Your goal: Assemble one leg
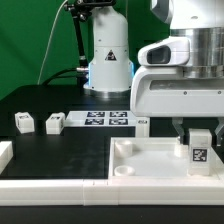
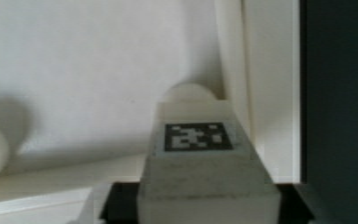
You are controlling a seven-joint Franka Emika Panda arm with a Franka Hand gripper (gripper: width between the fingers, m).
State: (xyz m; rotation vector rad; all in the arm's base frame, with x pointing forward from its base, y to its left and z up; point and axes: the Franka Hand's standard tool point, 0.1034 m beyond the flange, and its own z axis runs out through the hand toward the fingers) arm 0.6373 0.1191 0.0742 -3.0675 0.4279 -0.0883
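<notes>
My gripper (image 1: 198,135) is shut on a leg (image 1: 198,150), a small white block with a black-and-white tag. It holds the leg upright over the right part of the large white panel (image 1: 135,165), close to the panel's surface. In the wrist view the leg (image 2: 197,150) fills the middle between the dark fingers (image 2: 123,203), its far end resting by the raised rim (image 2: 261,80) of the panel. Two more legs (image 1: 22,122) (image 1: 54,123) lie on the black table at the exterior view's left.
The marker board (image 1: 106,119) lies behind the panel at the middle. A further small white part (image 1: 143,124) sits by its right end. A white block edge (image 1: 5,152) shows at the far left. The arm's white base (image 1: 108,60) stands at the back.
</notes>
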